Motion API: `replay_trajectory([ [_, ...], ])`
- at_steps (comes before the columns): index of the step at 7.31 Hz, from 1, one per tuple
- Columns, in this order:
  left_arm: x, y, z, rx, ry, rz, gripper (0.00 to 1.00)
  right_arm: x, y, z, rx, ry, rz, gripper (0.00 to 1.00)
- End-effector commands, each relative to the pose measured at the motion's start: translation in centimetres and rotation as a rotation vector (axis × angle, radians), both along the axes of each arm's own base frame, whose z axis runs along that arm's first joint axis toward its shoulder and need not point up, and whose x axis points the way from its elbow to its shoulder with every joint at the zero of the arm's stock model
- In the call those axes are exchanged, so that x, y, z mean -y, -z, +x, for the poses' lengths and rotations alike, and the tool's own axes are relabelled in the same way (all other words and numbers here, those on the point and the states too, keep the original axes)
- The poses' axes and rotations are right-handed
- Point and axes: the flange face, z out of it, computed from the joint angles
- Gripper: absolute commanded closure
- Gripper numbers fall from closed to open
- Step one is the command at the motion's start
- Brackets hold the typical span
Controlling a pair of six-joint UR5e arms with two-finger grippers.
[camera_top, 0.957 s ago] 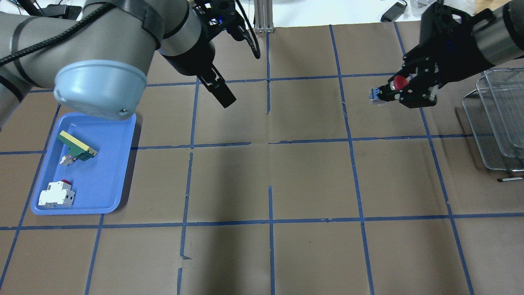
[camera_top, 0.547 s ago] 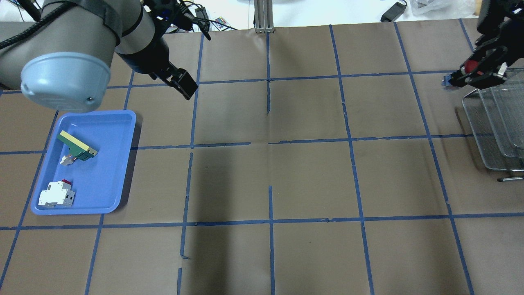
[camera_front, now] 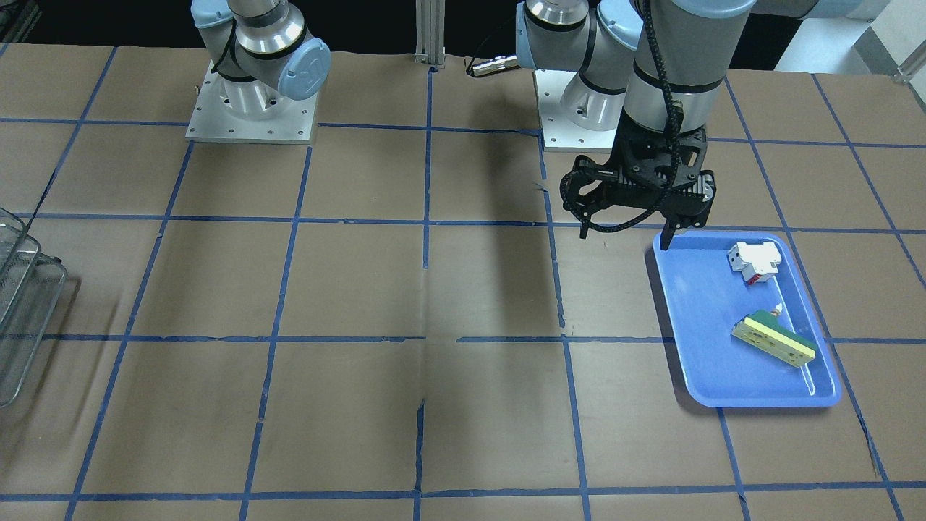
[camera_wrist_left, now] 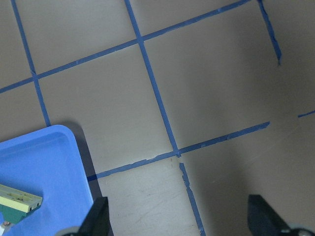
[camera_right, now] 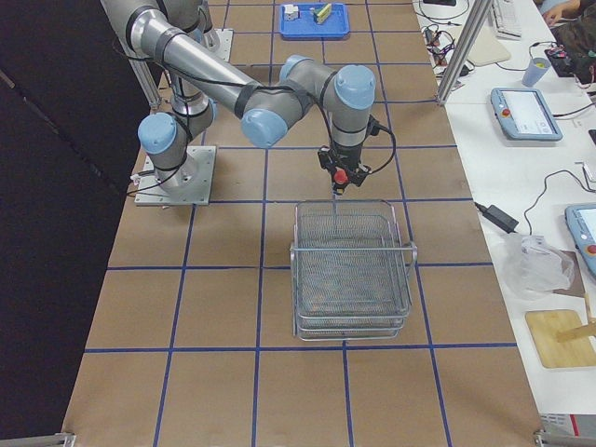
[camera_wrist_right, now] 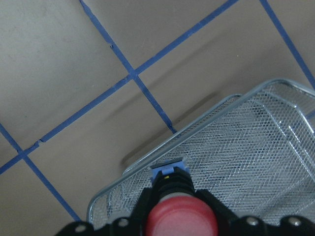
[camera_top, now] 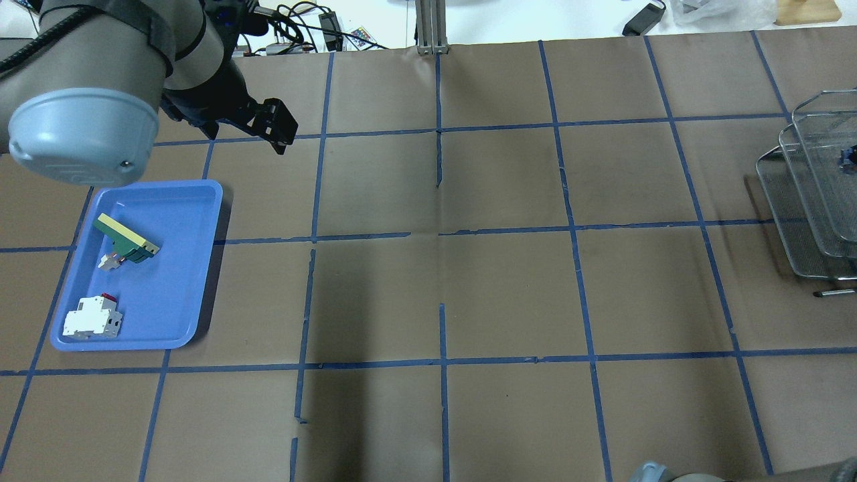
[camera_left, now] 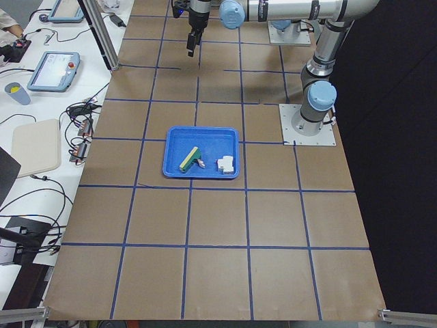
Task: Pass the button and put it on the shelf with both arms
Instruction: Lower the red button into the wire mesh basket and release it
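Observation:
My right gripper (camera_wrist_right: 170,194) is shut on the button (camera_wrist_right: 179,216), whose red cap is nearest the wrist camera and whose blue tip points down. It holds the button above the rim of the grey wire shelf (camera_wrist_right: 246,147) that faces the table's middle. In the exterior right view the button (camera_right: 342,175) hangs just over the shelf's (camera_right: 352,270) edge. My left gripper (camera_front: 626,233) is open and empty. It hovers by the robot-side corner of the blue tray (camera_front: 702,304), and its fingertips (camera_wrist_left: 96,219) show wide apart over bare table.
The blue tray (camera_top: 174,268) holds a white block with a red tab (camera_top: 92,318) and a green-and-cream oblong block (camera_top: 126,237). The shelf (camera_top: 803,201) stands at the table's right edge. Blue tape lines grid the brown table top.
My right gripper carried the button to the right, out of the overhead view, to the shelf. My left arm swung back left toward the blue tray, gripper still open.

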Motion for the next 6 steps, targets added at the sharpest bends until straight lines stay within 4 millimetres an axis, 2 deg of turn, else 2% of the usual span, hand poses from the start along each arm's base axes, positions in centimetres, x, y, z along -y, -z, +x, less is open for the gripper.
replay_trajectory([
  [1,-0.9,0.0,0.6,-0.007,-0.102,0.038,0.00,0.1,2.0,-2.1,0.007,0.101,0.033,1.00],
  [5,-2.8,-0.7,0.7,-0.002,-0.102,0.096,0.00,0.9,3.7,-3.2,-0.021,0.124,0.042,1.00],
  [6,-3.0,-0.8,0.7,-0.001,-0.102,0.104,0.00,1.0,3.8,-3.2,-0.021,0.124,0.043,0.85],
])
